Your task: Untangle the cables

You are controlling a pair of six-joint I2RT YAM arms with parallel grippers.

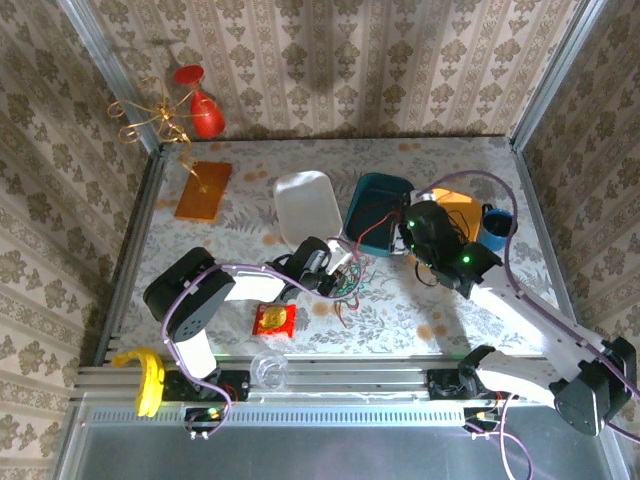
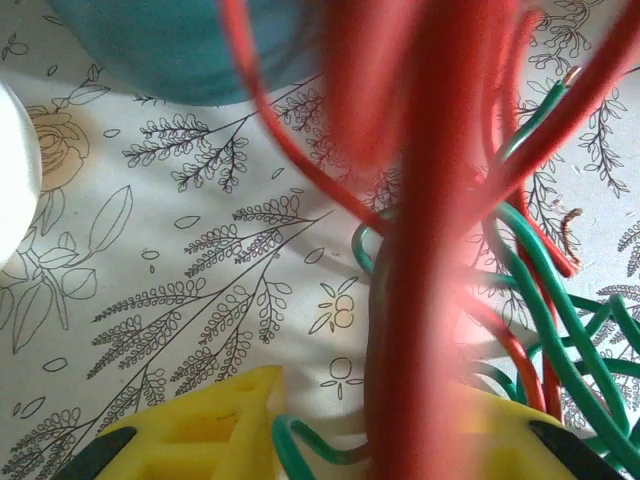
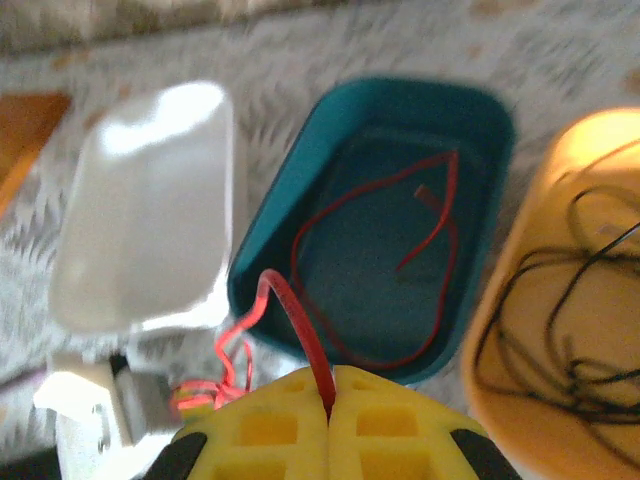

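Note:
A tangle of red and green cables (image 1: pixel 352 282) lies on the floral table just right of my left gripper (image 1: pixel 338 275). In the left wrist view a thick blurred red cable (image 2: pixel 430 250) and green cables (image 2: pixel 545 290) run between the yellow fingers of the left gripper (image 2: pixel 370 440), which stands open with bare table showing in the gap. My right gripper (image 3: pixel 330 395) is shut on a red cable (image 3: pixel 290 310) that arcs down toward the tangle. It hovers at the near edge of the teal tray (image 3: pixel 480 110). Another red cable (image 3: pixel 440 200) lies inside that tray. Black cables (image 3: pixel 570 330) sit in the yellow bowl (image 3: pixel 590 160).
A white tray (image 1: pixel 305 205) sits left of the teal tray (image 1: pixel 380 205). A blue cup (image 1: pixel 493 228) stands at the right beside the bowl. An orange board (image 1: pixel 203 190) lies back left. Near the front are a snack packet (image 1: pixel 272 320), a clear cup (image 1: pixel 268 370) and a banana (image 1: pixel 150 380).

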